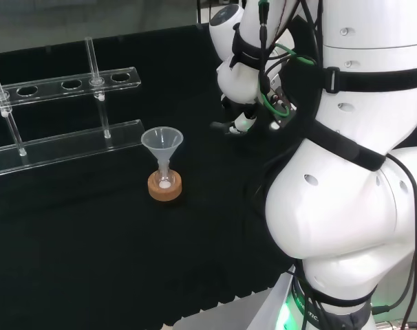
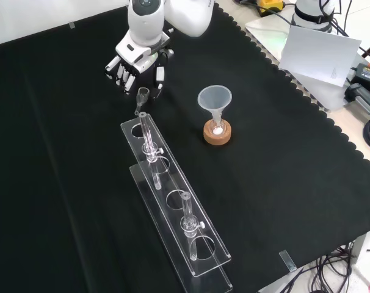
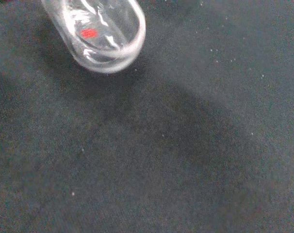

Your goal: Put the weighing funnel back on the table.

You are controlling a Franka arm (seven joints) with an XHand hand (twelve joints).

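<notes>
Clear weighing funnel (image 3: 104, 31) close under hand (image 2: 138, 54), fingers (image 2: 120, 72) apparently spread, contact unclear.

The surface (image 2: 276, 201) I work over is covered by a matt black cloth (image 1: 91, 261), whose scalloped edge (image 2: 335, 141) runs down the right side of the front view. Beyond that edge is a pale whitish area (image 2: 356, 195). A white rectangular sheet (image 2: 319, 49) lies on it at an angle, with black cables (image 2: 369, 131) beside it and a tangle of thin cables (image 2: 331, 271) at the lower corner. In the head view a plain grey backdrop (image 1: 91, 17) lies past the cloth, evenly lit.
</notes>
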